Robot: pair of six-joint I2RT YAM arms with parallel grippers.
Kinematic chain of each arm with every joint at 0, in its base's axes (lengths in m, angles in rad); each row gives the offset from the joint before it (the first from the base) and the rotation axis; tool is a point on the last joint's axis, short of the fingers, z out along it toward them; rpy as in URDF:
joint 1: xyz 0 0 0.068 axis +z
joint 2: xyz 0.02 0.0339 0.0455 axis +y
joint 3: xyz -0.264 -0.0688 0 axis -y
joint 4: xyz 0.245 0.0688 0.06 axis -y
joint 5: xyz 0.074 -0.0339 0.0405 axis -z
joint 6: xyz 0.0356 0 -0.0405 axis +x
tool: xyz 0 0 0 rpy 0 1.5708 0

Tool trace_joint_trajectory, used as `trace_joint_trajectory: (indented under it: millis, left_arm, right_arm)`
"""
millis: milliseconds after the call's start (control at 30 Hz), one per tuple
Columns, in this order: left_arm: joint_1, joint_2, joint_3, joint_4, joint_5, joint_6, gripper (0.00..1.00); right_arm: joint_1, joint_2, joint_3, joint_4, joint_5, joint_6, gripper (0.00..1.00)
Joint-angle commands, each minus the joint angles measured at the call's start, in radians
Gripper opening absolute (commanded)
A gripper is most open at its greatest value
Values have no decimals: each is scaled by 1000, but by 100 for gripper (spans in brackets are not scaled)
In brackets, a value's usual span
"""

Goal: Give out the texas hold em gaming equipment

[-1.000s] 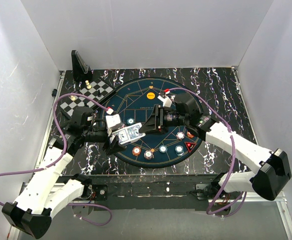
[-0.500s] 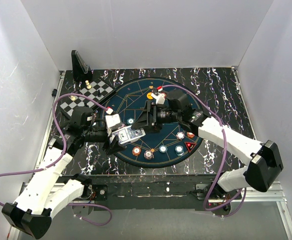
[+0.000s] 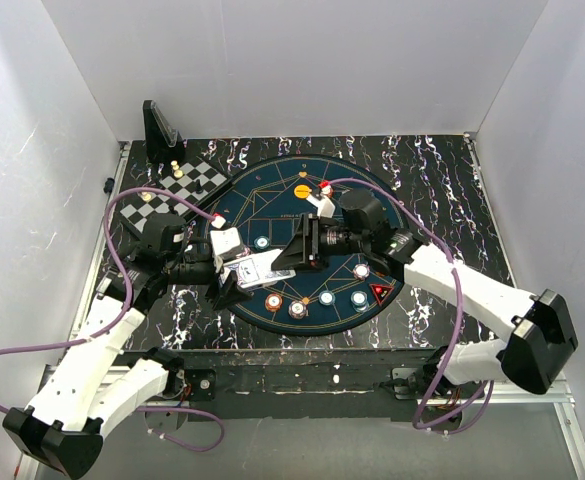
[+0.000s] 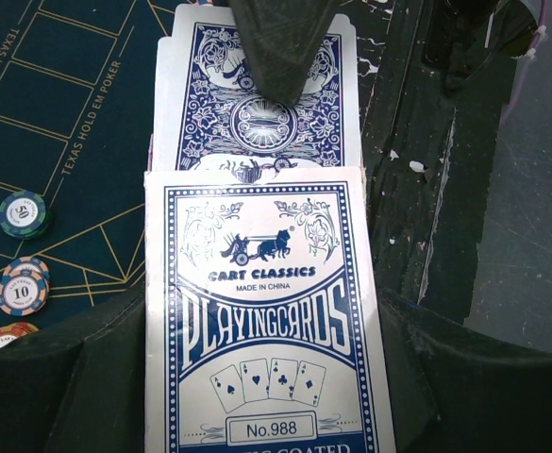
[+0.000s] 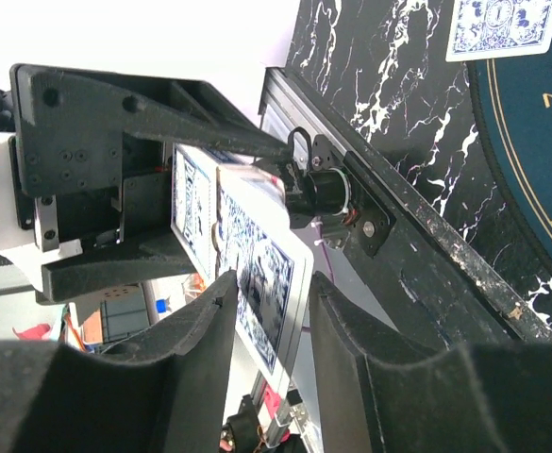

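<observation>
My left gripper (image 3: 234, 280) is shut on a blue and white playing card box (image 3: 257, 268), held above the mat's near left edge. In the left wrist view the box (image 4: 266, 321) fills the space between the fingers, and a blue-backed card (image 4: 200, 113) sticks out of its far end. My right gripper (image 3: 278, 262) reaches that end from the right. Its jaws stand on either side of the protruding card (image 5: 257, 274): one finger touches it, the other is a sliver apart. Poker chips (image 3: 298, 309) lie along the mat's near arc.
The round dark blue mat (image 3: 272, 190) carries a yellow marker (image 3: 302, 189) and a red triangular marker (image 3: 380, 292). A checkered chess board (image 3: 187, 185) and a black stand (image 3: 159, 128) sit at the back left. One face-down card (image 5: 497, 24) lies beside the mat.
The right gripper moved left over the box's end while opening wide, then came back to the protruding card with narrower jaws. The left gripper and box stayed put.
</observation>
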Motion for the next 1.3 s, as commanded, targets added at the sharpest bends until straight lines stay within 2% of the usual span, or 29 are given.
trace_joint_trajectory:
  millis: [0,467,600,733,800,1000,1267]
  left_arm:
    - [5,-23,22,39,37,-8,0]
    - [5,-32,16,60,37,-25,0]
    - [5,-26,26,65,41,-26,0]
    - [5,-23,30,72,47,-37,0]
    - [5,-24,33,77,47,-42,0]
    - [4,-21,32,88,54,-51,0]
    - [5,-24,26,95,52,-54,0]
  right_arm:
    - [-7,-72,-20,3,16,-10,43]
    - [-30,-141,-37,-60,19,-16,39]
    - [-28,-106,-25,-60,-3,-14,57]
    - [-16,-72,-5,-60,-9,-16,61]
    - [-13,-72,3,-60,-6,-14,59]
    - [-11,-104,-16,-71,3,-25,41]
    - [-11,-153,-54,-76,3,-18,39]
